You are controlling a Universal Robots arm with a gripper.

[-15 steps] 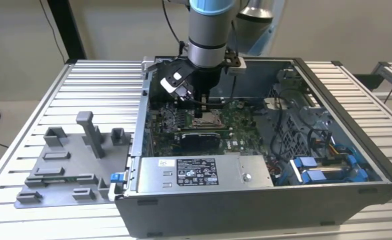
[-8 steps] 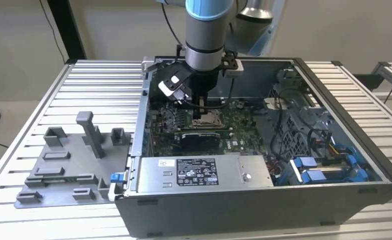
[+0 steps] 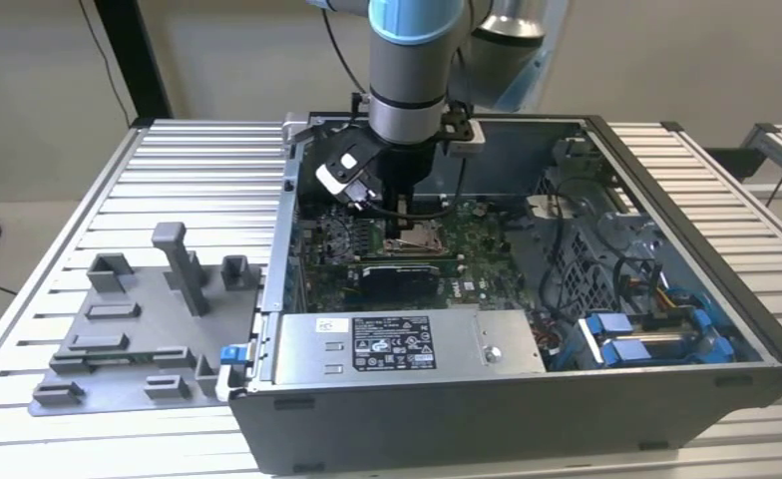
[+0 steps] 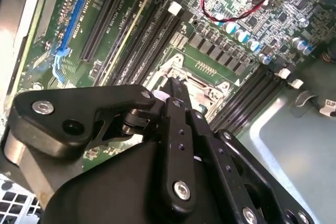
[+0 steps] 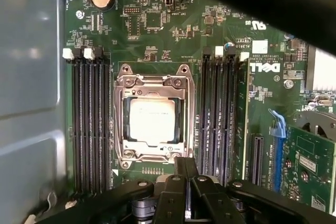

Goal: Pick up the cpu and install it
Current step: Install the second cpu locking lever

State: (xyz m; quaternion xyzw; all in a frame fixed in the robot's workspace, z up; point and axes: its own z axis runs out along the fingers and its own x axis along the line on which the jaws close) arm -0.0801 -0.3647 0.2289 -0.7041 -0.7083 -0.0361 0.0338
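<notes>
The cpu (image 5: 152, 120), a small silvery-white square, lies flat inside the metal-framed socket (image 5: 152, 81) on the green motherboard. My gripper (image 5: 186, 162) hangs just above the socket's edge with its two black fingers pressed together and nothing between them. In the second wrist view the gripper (image 4: 176, 83) points down at the socket frame (image 4: 202, 74) and hides most of its centre. The exterior view has the arm reaching down into the open computer case (image 3: 657, 150), with the gripper (image 3: 398, 232) over the middle of the board.
Black memory slots (image 5: 92, 124) flank the socket on both sides. A red cable (image 4: 231, 14) loops over the board. A silver power supply (image 3: 391, 344) fills the case's near side. A grey plastic tray (image 3: 112, 339) with upright posts sits on the slatted table at the exterior view's left.
</notes>
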